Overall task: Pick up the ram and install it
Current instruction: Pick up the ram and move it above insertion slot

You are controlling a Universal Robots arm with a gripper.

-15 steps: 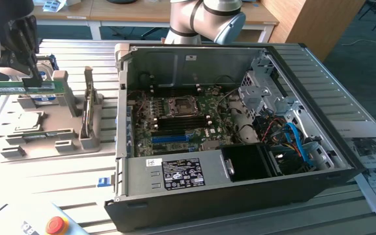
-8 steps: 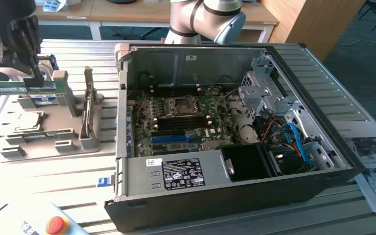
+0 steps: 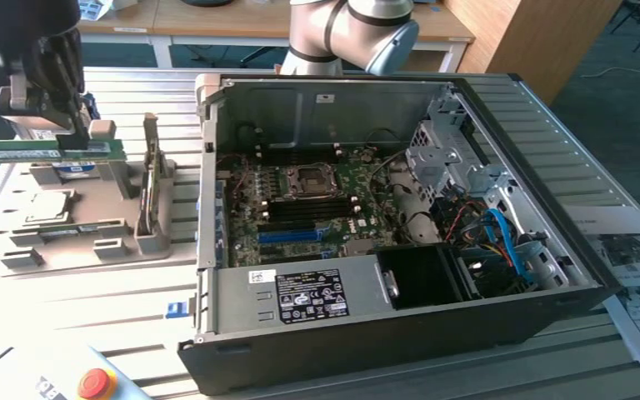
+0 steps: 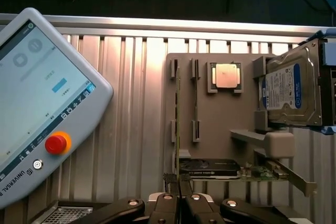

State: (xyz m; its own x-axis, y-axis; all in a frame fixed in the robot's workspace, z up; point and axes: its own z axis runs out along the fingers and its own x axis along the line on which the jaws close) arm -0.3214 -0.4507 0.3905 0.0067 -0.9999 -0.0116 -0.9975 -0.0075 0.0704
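Holding the ram [image 3: 14,152] level and on edge, the pincer [image 3: 84,143] is clamped narrow on it — likely so it meets a slot squarely. Grey tray [image 3: 97,250] lies below the pincer, open computer [image 3: 409,275] beside.

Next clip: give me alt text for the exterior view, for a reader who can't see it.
The gripper holds the ram level above a gray tray at the exterior view's left. To the exterior view's right of the tray, an open computer case shows its motherboard.
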